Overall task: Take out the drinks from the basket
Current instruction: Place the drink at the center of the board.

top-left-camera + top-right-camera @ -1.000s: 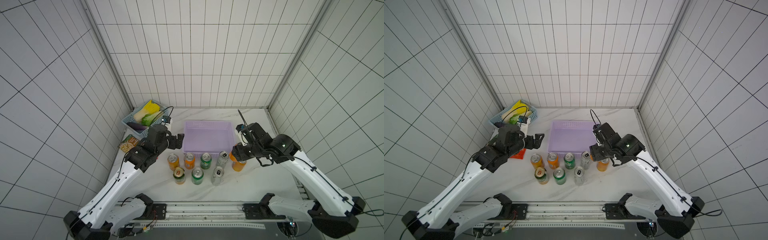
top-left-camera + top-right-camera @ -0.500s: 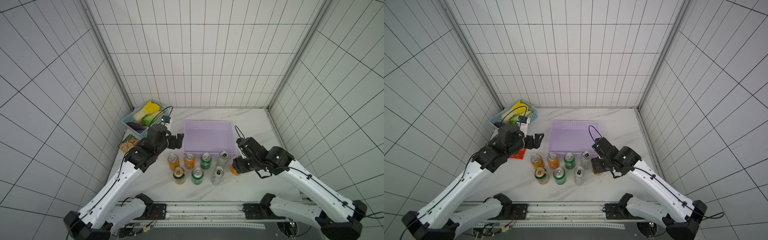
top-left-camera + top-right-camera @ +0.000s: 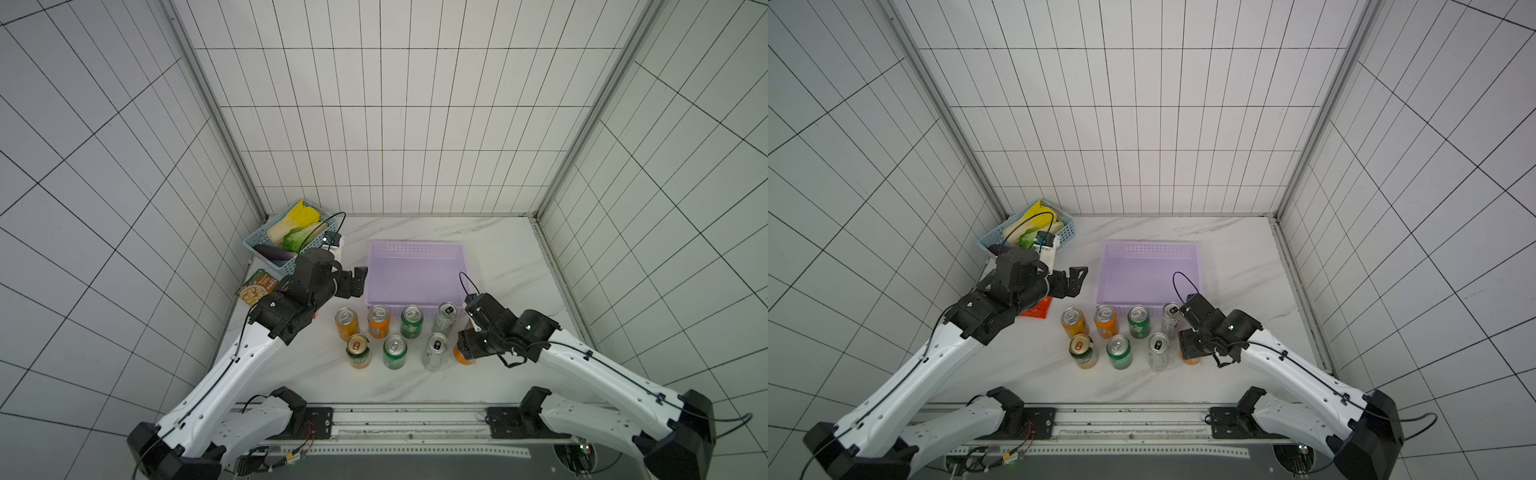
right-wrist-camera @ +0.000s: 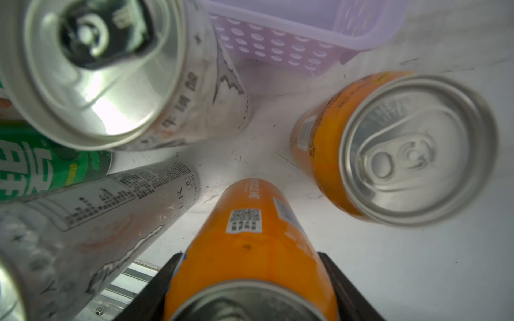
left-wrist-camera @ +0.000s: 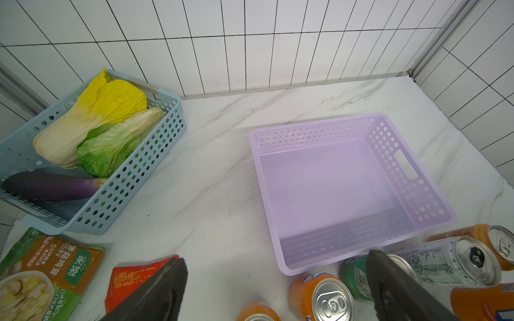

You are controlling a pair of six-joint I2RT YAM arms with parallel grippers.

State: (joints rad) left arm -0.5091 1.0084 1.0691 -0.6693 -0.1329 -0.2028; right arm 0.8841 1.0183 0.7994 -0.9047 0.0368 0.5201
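An orange can (image 4: pixel 250 236) is clamped in the right gripper (image 3: pixel 468 349) at the basket's (image 3: pixel 415 249) five o'clock, likely to end the row (image 3: pixel 395 351); the left gripper (image 3: pixel 356 282) is held agape, idle.

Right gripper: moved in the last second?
Yes. The right gripper, shut on an orange can, has drawn back from the lilac basket toward the front edge of the table, ending beside the front-row silver can.
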